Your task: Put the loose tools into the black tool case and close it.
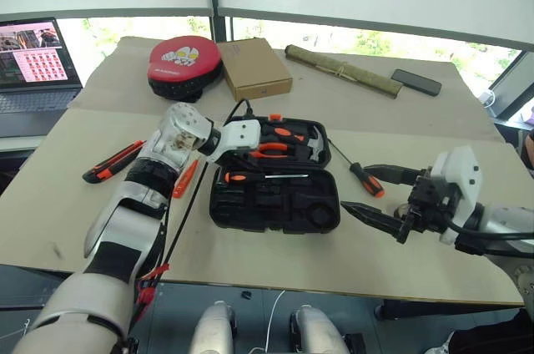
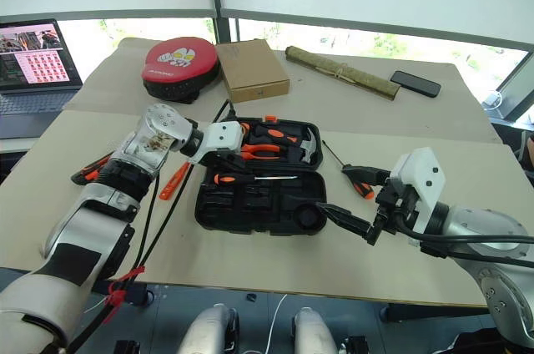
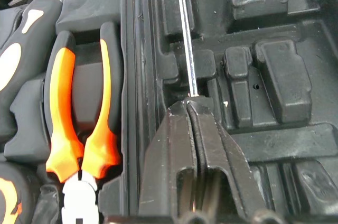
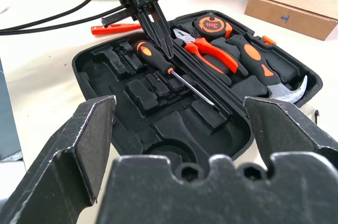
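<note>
- Head views: the left gripper [image 1: 236, 156] reached over the open black tool case [image 1: 275, 204], its two black fingers pressed together with nothing between them, tips over the near half of the case just above a black-and-orange screwdriver [image 1: 265, 177] lying across the moulded slots.
- The right gripper [image 1: 385, 195] hung to the right of the case, above the table [image 1: 75, 195], its fingers spread wide and empty.
- A second black-and-orange screwdriver [image 1: 357, 172] lay loose on the table just right of the case. A slim orange tester screwdriver [image 1: 185, 179] lay left of the case beside the left arm, and an orange-and-black utility knife [image 1: 113, 162] lay farther left.
- Behind the case stood a brown cardboard box [image 1: 254, 68], a red-and-black round pad [image 1: 183, 64], an olive rolled bundle [image 1: 342, 70] and a dark phone [image 1: 416, 82]. An open laptop [image 1: 35, 66] sat off the table's far left.
- Left wrist view: the closed fingers [image 3: 182, 150] rested at the end of the thin metal shaft [image 3: 186, 39] of the screwdriver in the case; I could not tell whether they touched it. Orange-handled pliers [image 3: 79, 123] sat in the lid half alongside.
- Right wrist view: between the wide-spread right fingers [image 4: 68, 150], the case lay open, holding the screwdriver, the pliers, a tape measure [image 4: 211, 24] and a hammer [image 4: 269, 71].
</note>
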